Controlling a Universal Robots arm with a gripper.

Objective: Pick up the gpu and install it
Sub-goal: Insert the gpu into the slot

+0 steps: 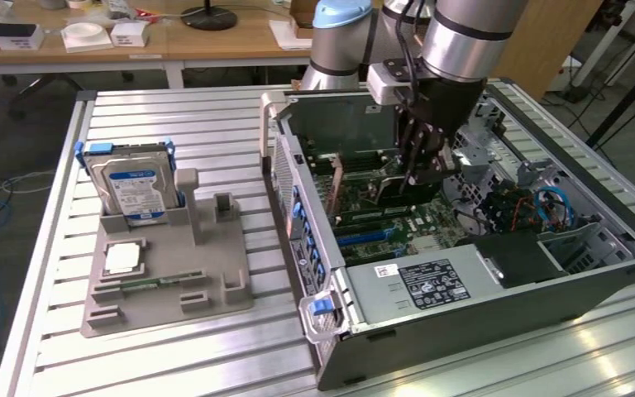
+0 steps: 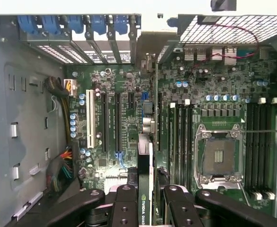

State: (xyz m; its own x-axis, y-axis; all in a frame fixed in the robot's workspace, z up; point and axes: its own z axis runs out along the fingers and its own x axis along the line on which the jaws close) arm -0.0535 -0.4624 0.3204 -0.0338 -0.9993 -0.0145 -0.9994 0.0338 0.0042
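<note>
In the exterior view, I am reaching down into the open computer case (image 1: 461,335), which is lying on its side toward the tabletop's (image 1: 185,116) edge at the exterior view's right. My gripper (image 1: 426,178) is pinching the graphics card (image 1: 389,192) and holding it on edge above the motherboard (image 1: 433,222), so its lower edge is pointing at the slots. Near the opposite edge of the tabletop, a grey tray (image 1: 163,285) is carrying a hard drive (image 1: 136,190), well apart from my work.

In the wrist view, my gripper (image 2: 148,194) is closing both fingers (image 2: 126,201) against the card's flat faces. I am seeing the graphics card (image 2: 145,165) edge-on, hanging between the long expansion slots (image 2: 114,123) and the memory slots, not yet seated. The processor socket (image 2: 222,158) is sitting off to one side.
</note>
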